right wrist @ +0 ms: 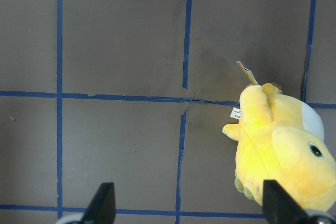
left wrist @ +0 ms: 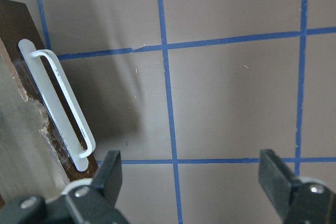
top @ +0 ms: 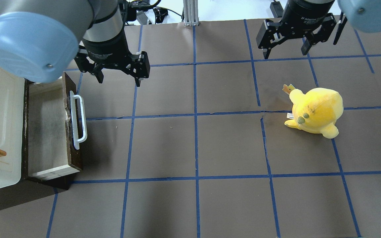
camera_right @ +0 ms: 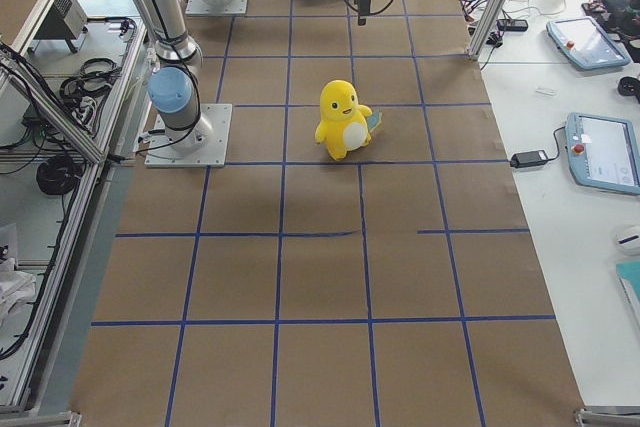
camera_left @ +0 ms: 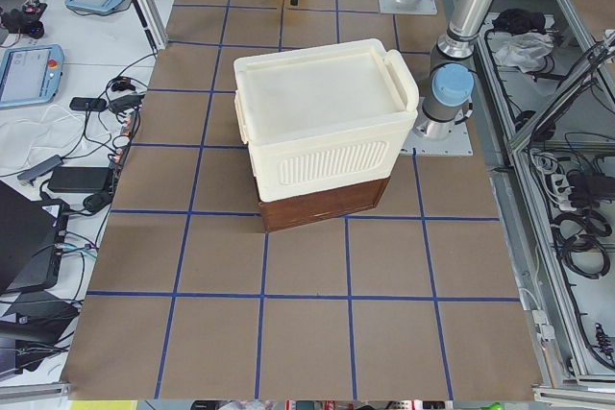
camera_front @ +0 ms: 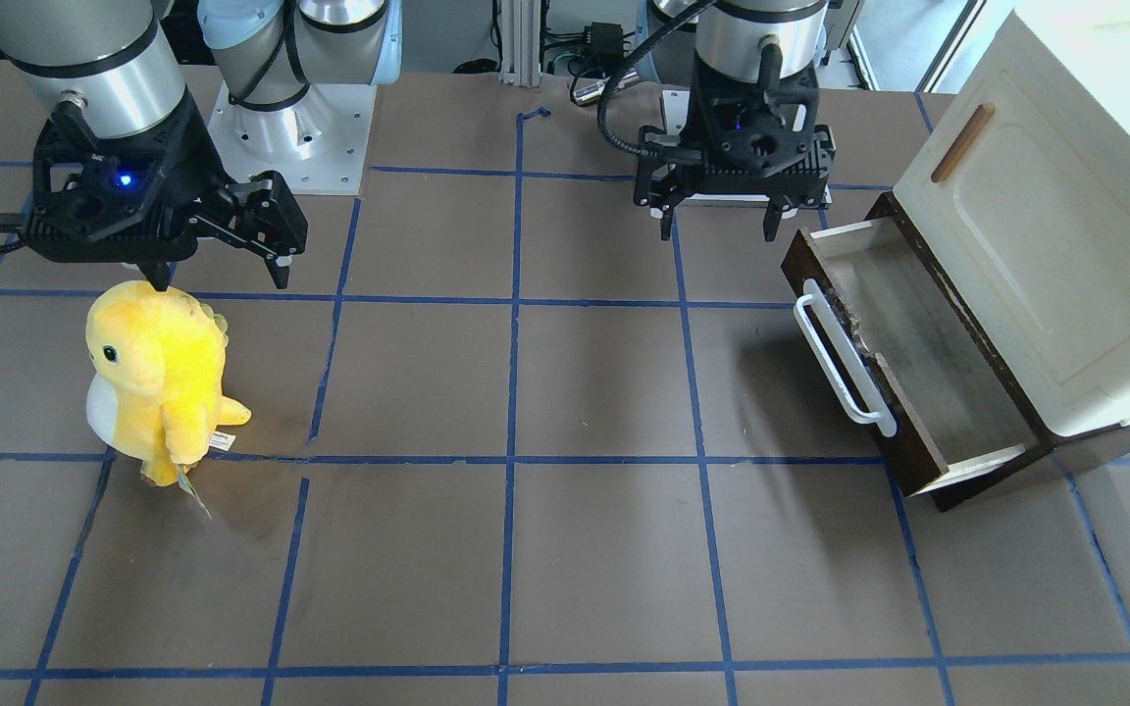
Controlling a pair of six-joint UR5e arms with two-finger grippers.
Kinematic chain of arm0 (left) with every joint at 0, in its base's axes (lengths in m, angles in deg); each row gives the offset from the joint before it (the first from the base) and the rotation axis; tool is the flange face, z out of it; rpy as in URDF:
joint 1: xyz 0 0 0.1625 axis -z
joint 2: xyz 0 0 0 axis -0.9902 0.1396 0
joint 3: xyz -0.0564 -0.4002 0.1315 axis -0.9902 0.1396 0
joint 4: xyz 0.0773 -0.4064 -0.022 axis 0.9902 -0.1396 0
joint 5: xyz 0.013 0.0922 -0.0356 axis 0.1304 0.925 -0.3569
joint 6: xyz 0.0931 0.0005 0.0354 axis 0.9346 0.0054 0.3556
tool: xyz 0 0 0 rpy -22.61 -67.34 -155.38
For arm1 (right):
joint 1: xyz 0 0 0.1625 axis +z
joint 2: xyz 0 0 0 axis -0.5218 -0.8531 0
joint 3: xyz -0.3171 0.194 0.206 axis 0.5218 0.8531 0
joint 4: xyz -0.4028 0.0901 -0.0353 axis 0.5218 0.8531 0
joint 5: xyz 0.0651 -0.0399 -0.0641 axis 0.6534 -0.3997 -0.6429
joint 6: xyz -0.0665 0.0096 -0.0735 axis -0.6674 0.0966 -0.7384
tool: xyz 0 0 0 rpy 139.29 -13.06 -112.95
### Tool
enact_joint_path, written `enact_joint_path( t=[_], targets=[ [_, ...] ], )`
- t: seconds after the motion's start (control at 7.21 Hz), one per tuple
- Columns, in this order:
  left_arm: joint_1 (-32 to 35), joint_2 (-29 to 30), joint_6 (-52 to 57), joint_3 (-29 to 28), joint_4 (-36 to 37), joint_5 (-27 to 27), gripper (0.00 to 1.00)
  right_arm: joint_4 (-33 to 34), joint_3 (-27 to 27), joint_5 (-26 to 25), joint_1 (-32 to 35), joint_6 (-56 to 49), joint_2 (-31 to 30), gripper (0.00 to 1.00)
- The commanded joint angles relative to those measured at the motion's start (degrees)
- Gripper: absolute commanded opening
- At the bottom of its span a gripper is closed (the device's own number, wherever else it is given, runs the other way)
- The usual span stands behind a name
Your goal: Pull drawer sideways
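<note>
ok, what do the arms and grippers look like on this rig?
Silver tube links, pale-blue joint caps on both. The left gripper and right gripper are black, angular, with black jaws; white lettering on the right one's collar. Blue LED on the right wrist mount; black ribbed cable at the left.

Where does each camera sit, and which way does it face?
Front-facing: across the table, facing the robot; left pincer by the drawer at view right, right pincer near the plush at view left.
Overhead: behind the robot, looking forward and down; same items, mirrored.
Exterior left: table's left end; cream cabinet from behind, left arm's base.
Exterior right: table's right end; plush, right arm's base.
Left wrist: down past its open fingers at the drawer's white handle.
Right wrist: likewise, at the plush.
Shared: front-facing and overhead both show the open drawer.
</note>
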Motion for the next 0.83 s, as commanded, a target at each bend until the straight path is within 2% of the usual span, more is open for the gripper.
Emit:
enact_joint_path(
  t=[0.0,0.28,0.69],
  targets=[
    [-7.1,-2.5,3.9,1.3,0.5,-3.9,0.91,0.0,0.0,0.0,0.0,0.0,0.0,1.00],
    [-11.0,-5.0,3.9,3.3,3.6,-4.5,0.91,0.0,0.0,0.0,0.0,0.0,0.0,1.00],
    [-11.3,-6.3,5.8,5.8,3.6,-5.4,0.91,0.0,0.0,0.0,0.0,0.0,0.0,1.00]
  ],
)
